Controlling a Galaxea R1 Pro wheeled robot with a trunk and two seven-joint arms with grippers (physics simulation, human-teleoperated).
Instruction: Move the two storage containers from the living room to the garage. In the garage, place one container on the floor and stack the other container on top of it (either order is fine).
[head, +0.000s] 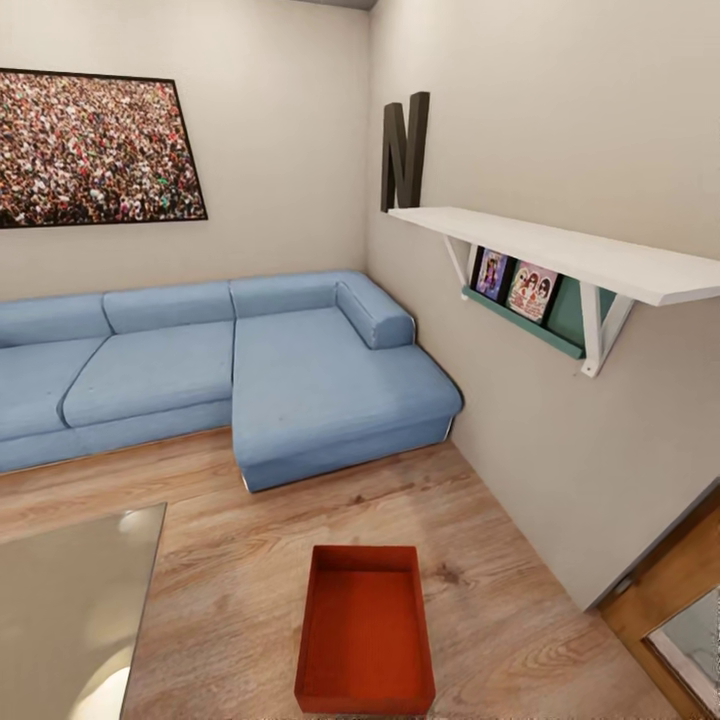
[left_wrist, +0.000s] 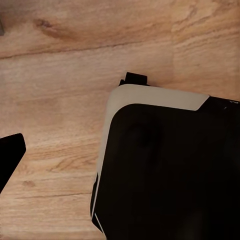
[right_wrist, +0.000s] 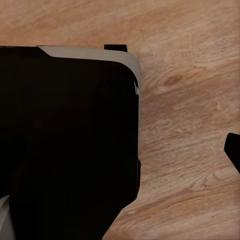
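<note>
one plain red-orange rectangular storage container (head: 365, 630) with straight sides and no lid sits upright on the light wood plank floor (head: 250, 560) of the living room, in front of the chaise end of the blue corner sofa (head: 300, 380) and well apart from it. a glass-topped table (head: 70, 600) lies to its left. a white wall shelf (head: 560, 255) with a teal rack of picture covers hangs on the right wall, a dark letter n (head: 403, 150) above it. a framed crowd picture (head: 95, 148) hangs over the sofa. both wrist views look down on planks beside the robot's dark, white-edged body (left_wrist: 170, 170); whether either pincer is apart or together, i cannot tell.
</note>
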